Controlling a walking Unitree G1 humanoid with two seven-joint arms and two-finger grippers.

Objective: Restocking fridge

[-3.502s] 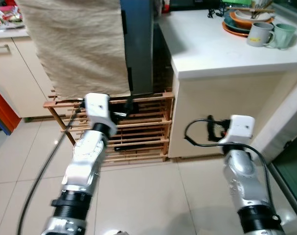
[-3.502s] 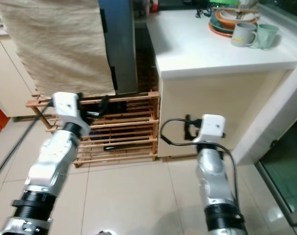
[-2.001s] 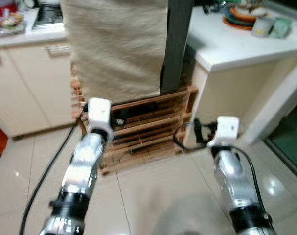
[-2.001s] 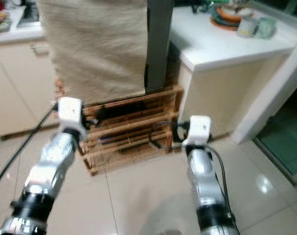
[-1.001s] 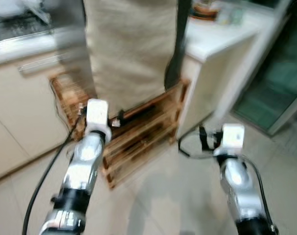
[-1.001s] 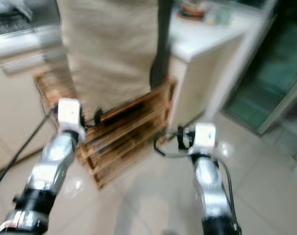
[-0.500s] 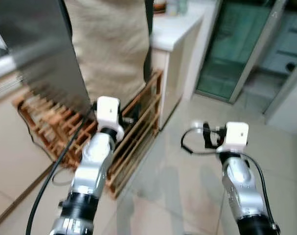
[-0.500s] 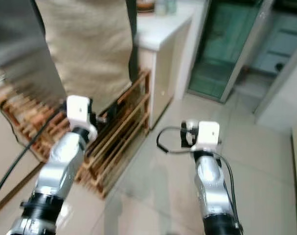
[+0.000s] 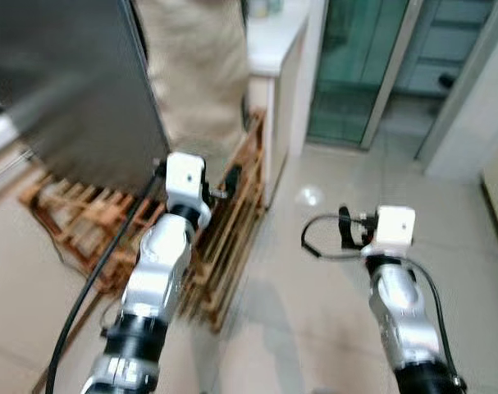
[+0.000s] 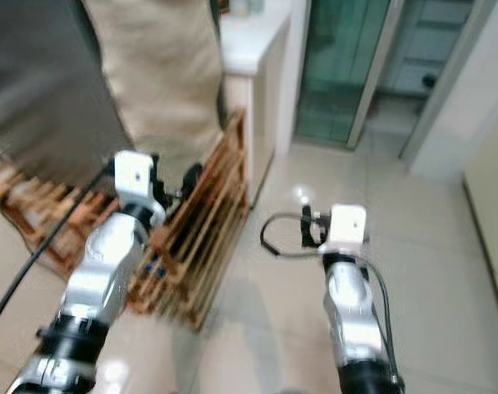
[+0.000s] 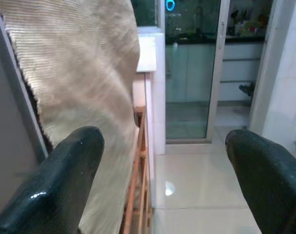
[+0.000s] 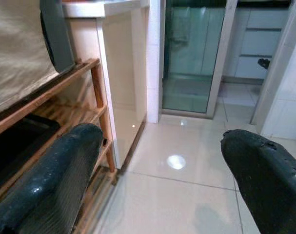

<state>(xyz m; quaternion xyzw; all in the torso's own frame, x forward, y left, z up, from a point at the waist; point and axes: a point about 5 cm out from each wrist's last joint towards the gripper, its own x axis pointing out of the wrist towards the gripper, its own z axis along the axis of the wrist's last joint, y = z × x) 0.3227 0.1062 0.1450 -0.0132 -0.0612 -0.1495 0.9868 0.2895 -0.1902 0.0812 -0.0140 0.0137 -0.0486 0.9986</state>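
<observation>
A tall dark grey appliance [image 9: 76, 90] with a beige cloth [image 9: 199, 74] hanging over it stands at the left, on a low wooden slatted rack [image 9: 232, 238]. My left gripper [image 9: 226, 185] is held out in front of the rack, open, with nothing between its fingers. The left wrist view looks past its fingers [image 11: 74, 165] at the cloth [image 11: 79, 83] and the rack. My right gripper [image 9: 345, 228] hovers over the tiled floor to the right of the rack, also open and empty. Its fingers [image 12: 69, 165] frame the rack's end [image 12: 96, 97] and a counter side.
A white counter [image 9: 273, 41] adjoins the rack on the right. Beyond it is a glass sliding door [image 9: 355, 74] with a pale frame. Glossy tiled floor [image 9: 314, 295] spreads ahead and to the right. A black cable [image 9: 84, 295] trails from my left arm.
The whole view has swung to the right: the counter top with dishes slid out and the glass door came in. Both arms have moved sideways and turned, grippers still open.
</observation>
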